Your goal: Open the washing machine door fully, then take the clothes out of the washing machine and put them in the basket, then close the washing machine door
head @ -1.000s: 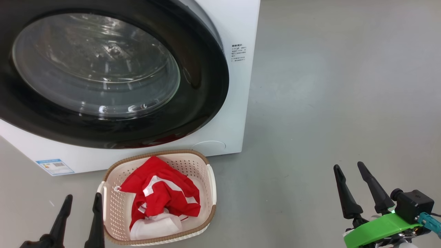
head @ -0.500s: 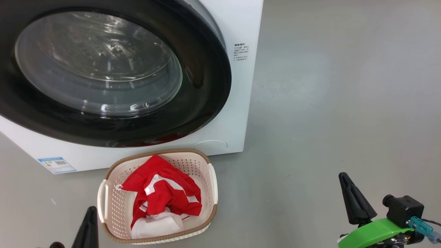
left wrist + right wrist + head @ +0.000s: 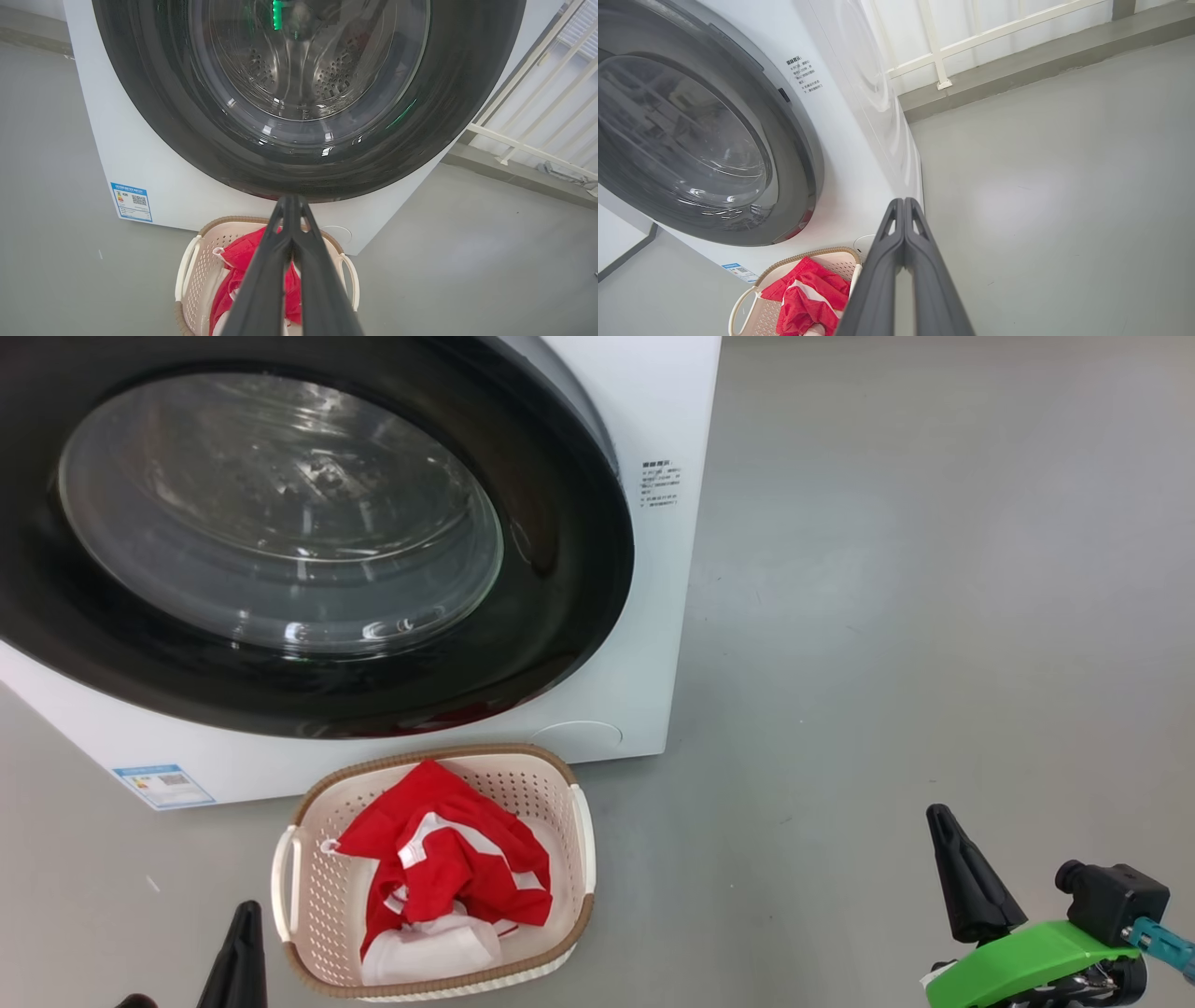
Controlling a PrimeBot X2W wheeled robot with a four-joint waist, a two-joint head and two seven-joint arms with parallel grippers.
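Note:
The white washing machine (image 3: 653,411) fills the upper left of the head view. Its round black-rimmed door (image 3: 560,616) with the glass bowl lies flat against the front, closed. On the floor below it stands the cream basket (image 3: 581,831) with the red and white clothes (image 3: 448,868) piled inside. My left gripper (image 3: 245,919) rises at the bottom edge just left of the basket, shut with nothing in it; in the left wrist view its fingers (image 3: 289,205) meet. My right gripper (image 3: 938,821) stands at the lower right over bare floor, shut and empty, fingers (image 3: 903,205) pressed together.
Grey floor (image 3: 934,569) stretches to the right of the machine. A blue label (image 3: 163,786) sits at the machine's lower left corner. A white railing (image 3: 943,46) on a low kerb runs behind the machine.
Both grippers have gone from open to shut and dropped lower in the head view. The camera has shifted slightly, moving the whole scene a little to the right.

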